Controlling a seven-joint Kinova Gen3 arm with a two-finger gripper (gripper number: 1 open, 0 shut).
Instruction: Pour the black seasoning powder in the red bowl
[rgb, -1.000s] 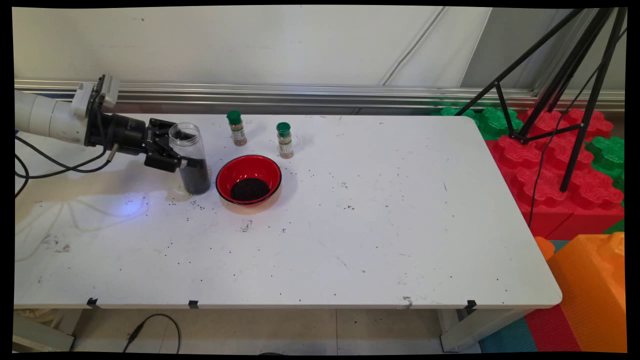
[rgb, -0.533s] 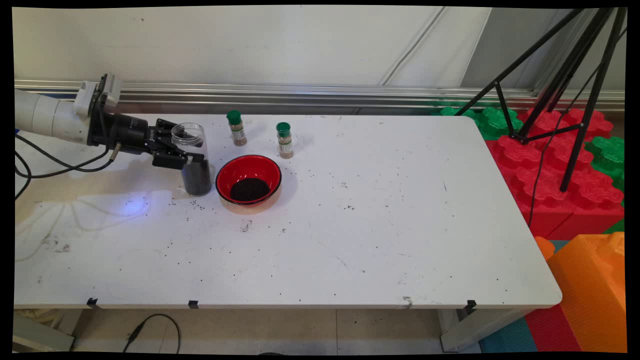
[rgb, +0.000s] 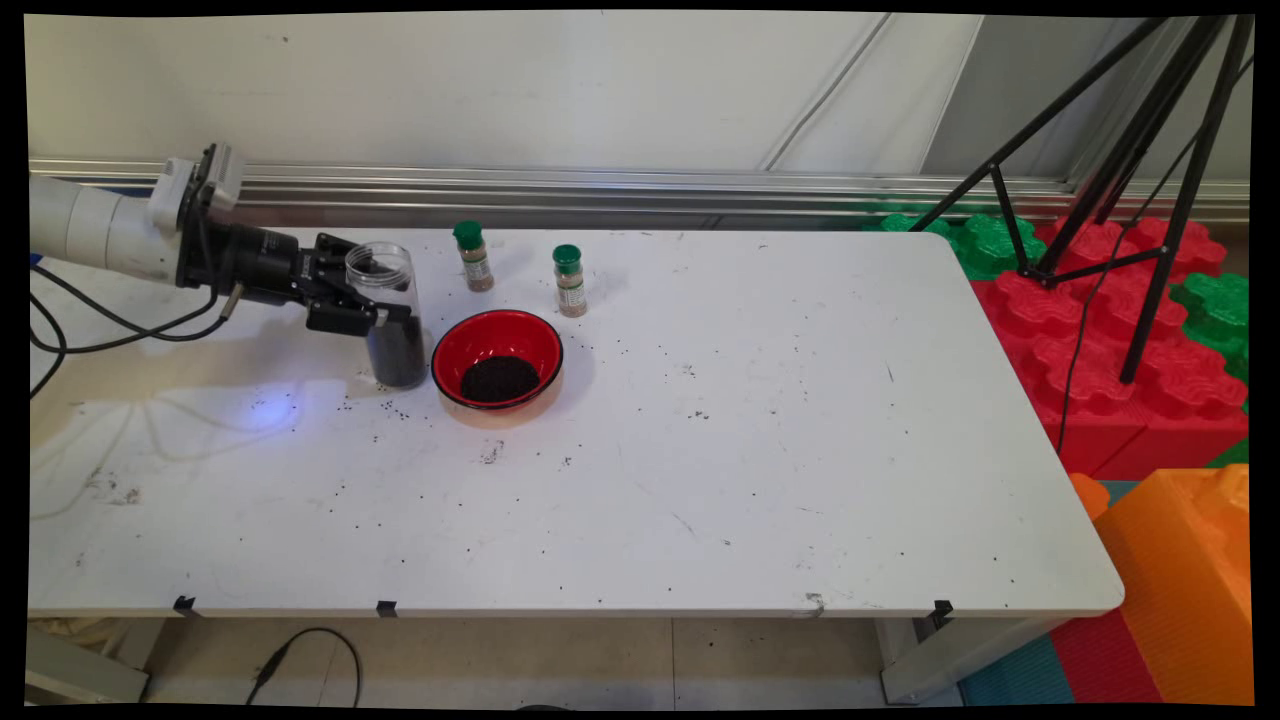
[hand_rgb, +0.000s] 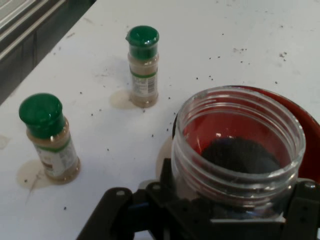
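Near the table's (rgb: 760, 470) far left corner, the gripper (rgb: 385, 312) was clamped on a clear jar (rgb: 390, 315) (upright, dark grains inside), just left of the red bowl (rgb: 497, 357); two spice bottles (rgb: 473, 256) stood behind.

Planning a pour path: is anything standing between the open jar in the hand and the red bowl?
Nothing visible. The jar, clamped in the hand, stands upright just left of the red bowl; both spice shakers stand behind.
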